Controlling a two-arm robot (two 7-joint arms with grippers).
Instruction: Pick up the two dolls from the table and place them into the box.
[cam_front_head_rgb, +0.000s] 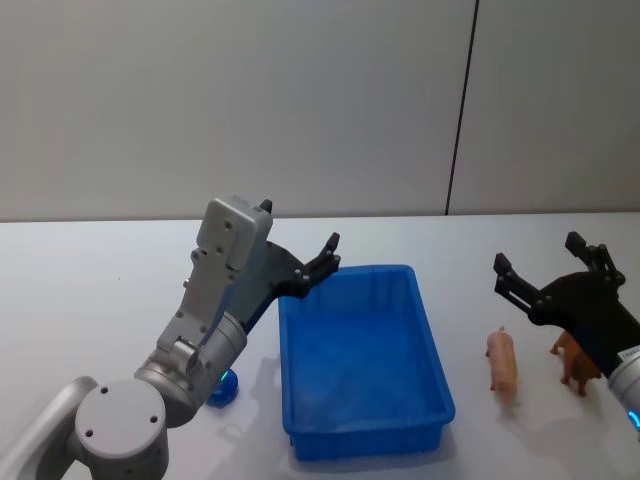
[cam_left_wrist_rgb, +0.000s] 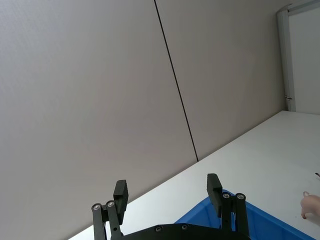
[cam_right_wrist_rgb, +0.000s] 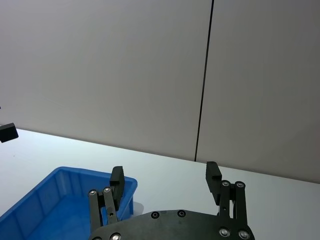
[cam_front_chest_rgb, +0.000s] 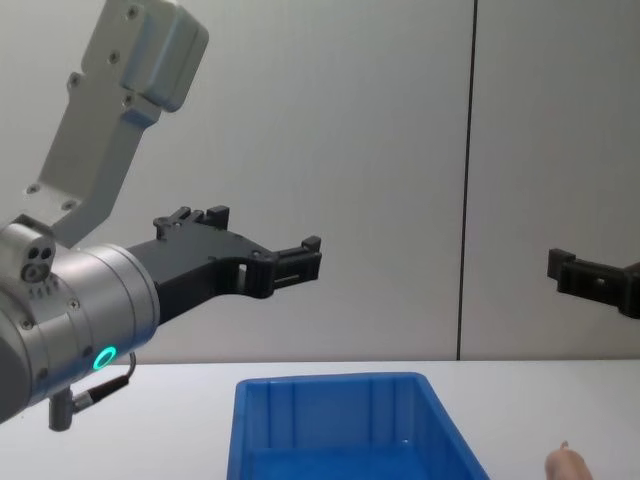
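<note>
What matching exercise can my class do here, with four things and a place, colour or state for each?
Things: 1 box; 2 pink doll; 3 brown doll; 4 left gripper.
Descriptions: A fingers open, raised; B bright blue; C partly covered by the right gripper in the head view; D on the table just right of the box.
Pairs: 1-B, 2-D, 3-C, 4-A.

White table (cam_front_head_rgb: 90, 300) carries a bright blue box (cam_front_head_rgb: 360, 350) at centre. To the box's right sit a pink pig doll (cam_front_head_rgb: 502, 365) and, just beside it, a brown animal doll (cam_front_head_rgb: 575, 372). A small blue object (cam_front_head_rgb: 224, 388) sits to the box's left.
</note>
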